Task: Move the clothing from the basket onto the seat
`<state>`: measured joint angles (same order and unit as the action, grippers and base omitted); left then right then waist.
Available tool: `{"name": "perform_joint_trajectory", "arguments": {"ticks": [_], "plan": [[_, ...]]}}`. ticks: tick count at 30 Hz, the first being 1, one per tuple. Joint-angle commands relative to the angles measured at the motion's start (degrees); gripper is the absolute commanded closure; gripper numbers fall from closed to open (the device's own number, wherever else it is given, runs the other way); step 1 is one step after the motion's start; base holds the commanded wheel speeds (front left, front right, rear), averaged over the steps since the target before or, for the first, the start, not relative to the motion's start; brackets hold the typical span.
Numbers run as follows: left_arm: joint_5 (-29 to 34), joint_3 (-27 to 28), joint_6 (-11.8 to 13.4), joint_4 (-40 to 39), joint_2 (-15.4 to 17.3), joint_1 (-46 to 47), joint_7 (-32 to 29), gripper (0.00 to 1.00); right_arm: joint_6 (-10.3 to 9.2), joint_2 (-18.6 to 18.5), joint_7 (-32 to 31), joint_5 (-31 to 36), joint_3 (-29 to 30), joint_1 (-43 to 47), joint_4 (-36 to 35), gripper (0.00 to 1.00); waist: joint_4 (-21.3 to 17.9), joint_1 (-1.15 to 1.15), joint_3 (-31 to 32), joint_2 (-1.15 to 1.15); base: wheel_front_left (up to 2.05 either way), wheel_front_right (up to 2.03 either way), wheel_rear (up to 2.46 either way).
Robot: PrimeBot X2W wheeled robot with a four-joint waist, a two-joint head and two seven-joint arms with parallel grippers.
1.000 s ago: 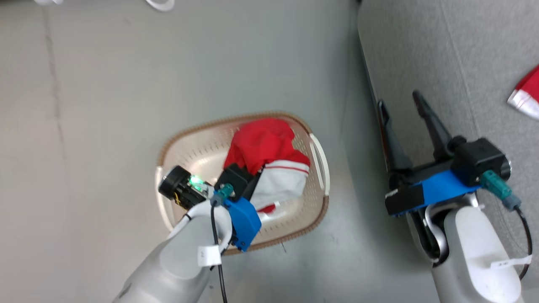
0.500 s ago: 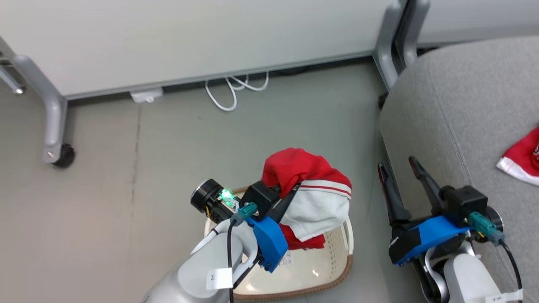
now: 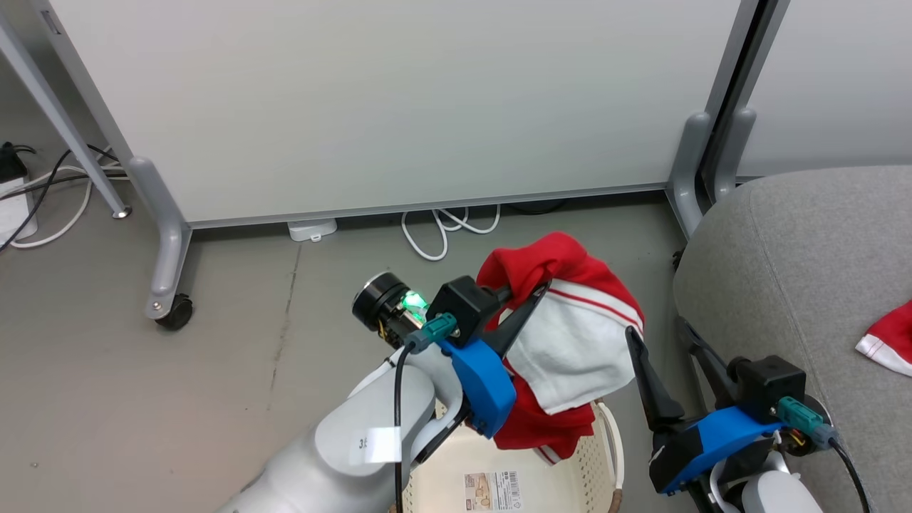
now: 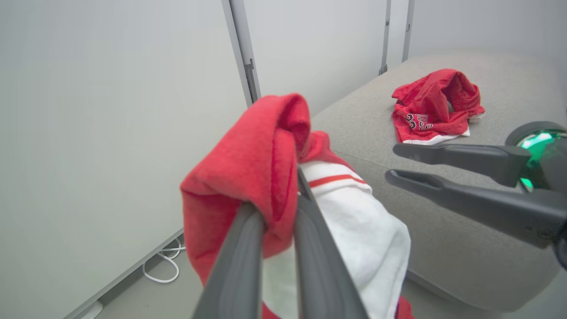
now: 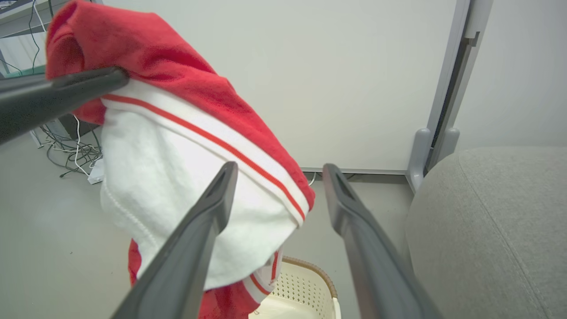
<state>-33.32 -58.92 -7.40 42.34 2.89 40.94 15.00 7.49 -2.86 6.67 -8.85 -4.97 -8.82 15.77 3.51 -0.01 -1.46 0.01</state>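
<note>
View: your head camera has tipped up since a second ago. The panel wall (image 3: 399,107) and floor cables (image 3: 445,228) now across the top of the frame are camera motion, not moved things.
Left gripper (image 3: 527,291): centre frame, fingers pinched tight on a red fold of the garment. It's the same clamp as a second ago, but it has risen out of the basket.
Red-and-white garment (image 3: 570,335): a second ago it lay bunched inside the basket. Now it hangs free from that pinch, white panel facing right, lower hem dangling just above the basket.
Basket (image 3: 595,456): bottom centre, label sticker (image 3: 491,491) showing on its bare floor.
Right gripper (image 3: 659,335): lower right, fingers spread wide, holding nothing, just beside the hanging cloth.
Seat (image 3: 798,271): right side of the frame, to the right of your load.
Lettered red garment (image 3: 887,342): far right, already lying on the seat.
Meaning: the pick-up looks done. You're left with the handover to the right gripper, the carry rightward over the cushion and the release.
</note>
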Motion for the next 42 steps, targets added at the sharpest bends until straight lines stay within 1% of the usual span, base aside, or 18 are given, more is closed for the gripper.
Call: {"name": "perform_joint_trajectory", "arguments": {"ticks": [1, 8, 15, 32, 37, 42], "plan": [[-0.62, -0.38, -0.1, -0.37, -0.03, 1.19, 0.28, 1.0, 0.01, -0.06, -0.21, -0.35, -0.16, 1.23, 0.0, 0.0, 0.41, 0.01, 0.51, -0.01, 0.0, 0.0, 0.0], [-3.81, -1.92, 0.02, -1.26, -0.02, 5.04, 0.28, 1.0, 0.02, -0.06, -0.52, -1.26, -1.3, 1.2, -0.09, 0.0, 0.4, 0.01, 1.11, -0.01, 0.0, 0.0, 0.0], [-5.59, -2.96, 1.2, -1.9, -0.01, 6.44, 0.28, 1.0, 0.02, -0.06, -0.64, -1.71, -2.3, 1.23, -0.02, 0.0, -0.2, 0.01, 1.1, -0.01, 0.0, 0.0, 0.0], [-5.84, -3.67, 1.5, -2.09, -0.01, 6.64, 0.28, 1.0, 0.02, -0.06, -1.75, -4.26, -4.36, 1.76, 2.23, 0.0, -0.26, 0.01, 0.71, -0.01, 0.0, 0.0, 0.0], [-5.72, -3.78, 1.43, -2.38, -0.02, 6.65, 0.28, 1.0, 0.02, -0.06, -1.64, -5.03, -5.15, 0.61, 3.41, 0.0, -0.1, 0.01, 0.56, -0.01, 0.0, 0.0, 0.0], [-5.65, -3.91, 1.41, -2.49, -0.02, 6.74, 0.28, 1.0, 0.02, -0.06, -0.98, -5.03, -7.24, -1.74, 4.35, 0.0, -0.16, 0.01, 0.34, -0.01, 0.0, 0.0, 0.0]]}}
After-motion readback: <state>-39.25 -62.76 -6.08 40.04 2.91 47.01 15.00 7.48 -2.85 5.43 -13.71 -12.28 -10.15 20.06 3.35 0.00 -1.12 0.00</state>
